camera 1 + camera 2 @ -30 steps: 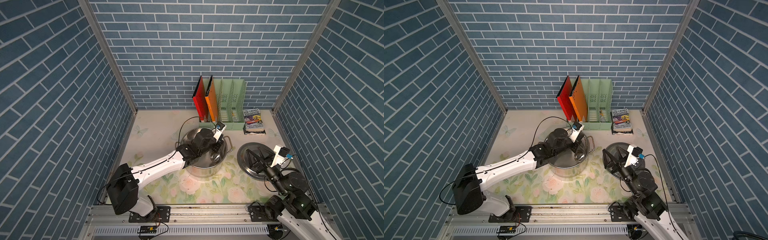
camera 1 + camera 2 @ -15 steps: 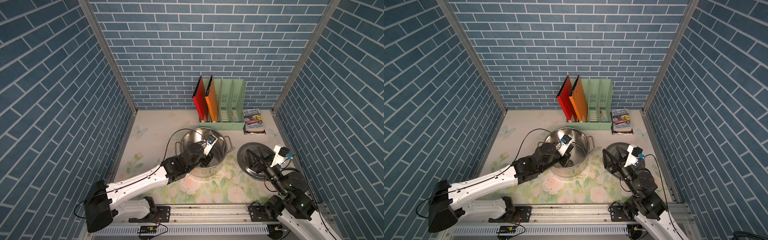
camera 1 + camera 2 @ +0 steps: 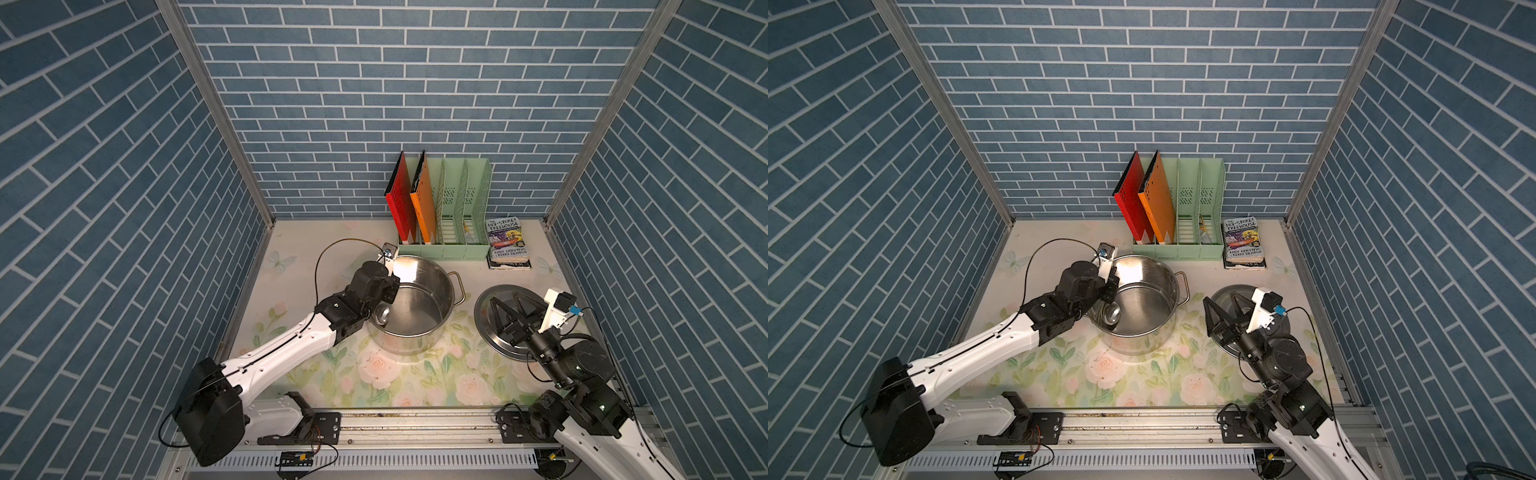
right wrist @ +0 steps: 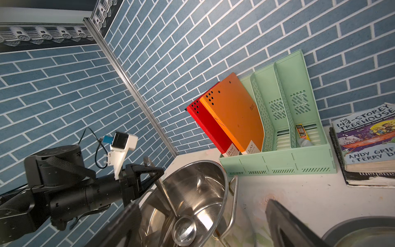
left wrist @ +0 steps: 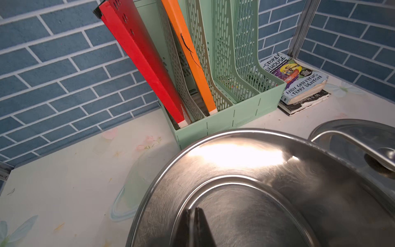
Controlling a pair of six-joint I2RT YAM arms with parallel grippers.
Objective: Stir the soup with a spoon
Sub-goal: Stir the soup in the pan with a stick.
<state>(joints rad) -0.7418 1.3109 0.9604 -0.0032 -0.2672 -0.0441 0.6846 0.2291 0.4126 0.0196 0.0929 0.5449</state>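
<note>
Nearest you, by the right side of the worktop [image 3: 291,291], the right pincer [image 3: 505,297] hangs spread wide and empty over the flat round steel lid [image 3: 484,320], well apart from the task's things. Left of it, about mid-worktop, stands the wide shiny steel stockpot [image 3: 409,343] with two loop handles. Its inside is bare metal, with no soup to be seen.

The long slim grey-steel spoon [image 4: 165,192] is in the pot. Its small round bowl lies low by the near-left wall, and its thin handle rises steeply, leaning away toward the far-left rim. There the left pincer [image 4: 157,172] is pressed together on the upper handle, so the bowl hangs below the grip and a little nearer you. Only your left arm has the spoon. By my judgement, the stir turns on swinging that bowl round without striking the wall.
</note>
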